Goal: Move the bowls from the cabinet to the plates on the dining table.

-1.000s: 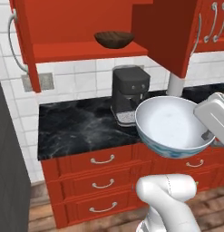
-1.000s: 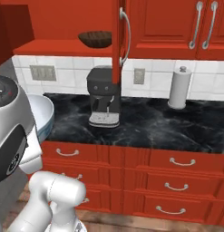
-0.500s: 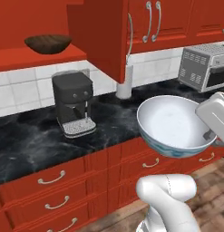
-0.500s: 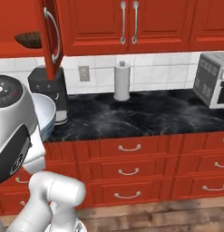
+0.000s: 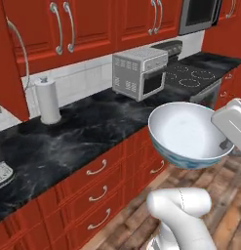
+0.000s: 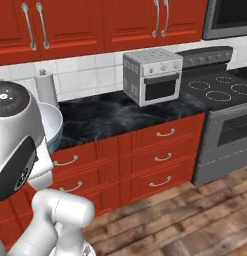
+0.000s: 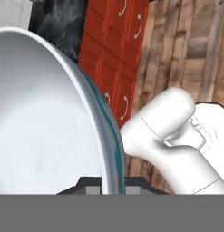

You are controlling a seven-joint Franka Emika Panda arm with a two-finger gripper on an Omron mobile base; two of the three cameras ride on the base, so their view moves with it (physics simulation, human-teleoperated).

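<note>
My gripper [image 5: 223, 144] is shut on the rim of a deep white bowl [image 5: 186, 133] with a blue-patterned outside, held in the air in front of the red drawers. In the hand view the bowl [image 7: 41, 127] fills the left side, its rim pinched in my gripper [image 7: 112, 188]. In the right base view the bowl [image 6: 51, 125] peeks out from behind my arm. The cabinet's open door [image 5: 10, 63] stands at the far left edge. The plates and the dining table are out of view.
A narrow black counter [image 5: 83, 132] carries a paper towel roll [image 5: 46, 100] and a silver toaster oven [image 5: 140, 72]. A stove [image 6: 220, 85] sits to its right, under a microwave [image 5: 200, 14]. Wooden floor [image 6: 185, 220] lies open at the right.
The base has turned right, so the whole scene has slid left: the coffee machine and open cabinet have left the middle, and the toaster oven and stove have come in. The bowl stays gripped.
</note>
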